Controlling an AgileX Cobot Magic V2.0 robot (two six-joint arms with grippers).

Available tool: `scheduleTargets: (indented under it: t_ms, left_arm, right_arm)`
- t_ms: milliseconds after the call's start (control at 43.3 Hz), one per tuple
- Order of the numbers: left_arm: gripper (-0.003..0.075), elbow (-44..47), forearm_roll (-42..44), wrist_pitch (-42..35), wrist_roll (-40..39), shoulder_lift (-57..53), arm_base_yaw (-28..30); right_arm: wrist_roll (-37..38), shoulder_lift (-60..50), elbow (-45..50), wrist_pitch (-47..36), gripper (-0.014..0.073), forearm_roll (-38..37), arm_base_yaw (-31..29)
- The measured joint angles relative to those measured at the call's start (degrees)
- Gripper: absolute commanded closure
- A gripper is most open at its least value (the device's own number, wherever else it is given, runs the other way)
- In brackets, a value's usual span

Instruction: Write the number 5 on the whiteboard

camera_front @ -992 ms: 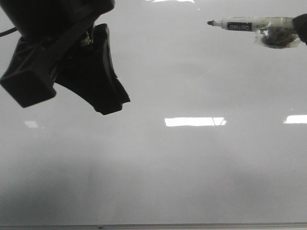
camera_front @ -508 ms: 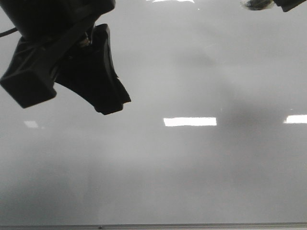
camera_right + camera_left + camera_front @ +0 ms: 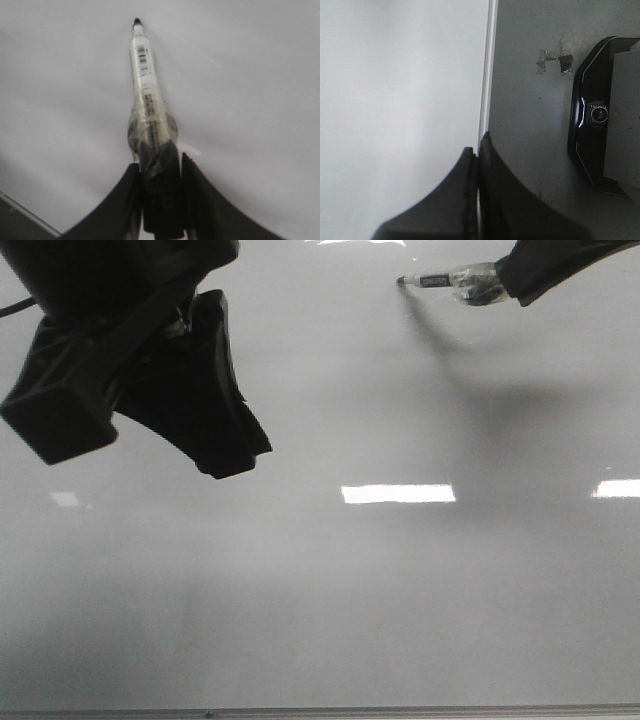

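The whiteboard (image 3: 400, 590) fills the front view, glossy grey-white with bright reflections. No number 5 or other ink mark shows on it. My right gripper (image 3: 505, 282) is at the top right, shut on a white marker (image 3: 440, 281) wrapped in clear tape. The marker's black tip (image 3: 402, 281) points left, and its shadow meets the tip on the board. In the right wrist view the gripper (image 3: 160, 160) clamps the marker (image 3: 145, 85) by its rear end. My left gripper (image 3: 222, 455) hangs at the upper left, shut and empty. In the left wrist view its closed jaws (image 3: 477, 150) sit over the board's edge.
The thin metal edge strip (image 3: 320, 711) runs along the board's near side and also shows in the left wrist view (image 3: 490, 65). Beyond it lies a grey tabletop (image 3: 530, 125) with tape scraps (image 3: 555, 60) and a black device with a lens (image 3: 600, 115).
The right gripper lifted the marker almost out of the top of the view, then brought it back. The tip is now farther left and farther away. The left arm has not moved.
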Motion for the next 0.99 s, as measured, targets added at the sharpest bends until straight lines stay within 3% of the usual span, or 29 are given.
scheduleTargets:
  t_ms: [508, 692, 992]
  left_arm:
    - [0.0741, 0.0, 0.0, 0.0, -0.02, 0.0, 0.0]
    - [0.0741, 0.0, 0.0, 0.0, -0.02, 0.0, 0.0]
    - [0.0741, 0.0, 0.0, 0.0, -0.02, 0.0, 0.0]
  right_arm:
    - [0.74, 7.15, -0.06, 5.45, 0.0656, 0.34, 7.49]
    - [2.76, 7.15, -0.06, 5.74, 0.0656, 0.12, 7.06]
    - [10.82, 3.54, 5.89, 5.65, 0.0656, -6.96, 3.54]
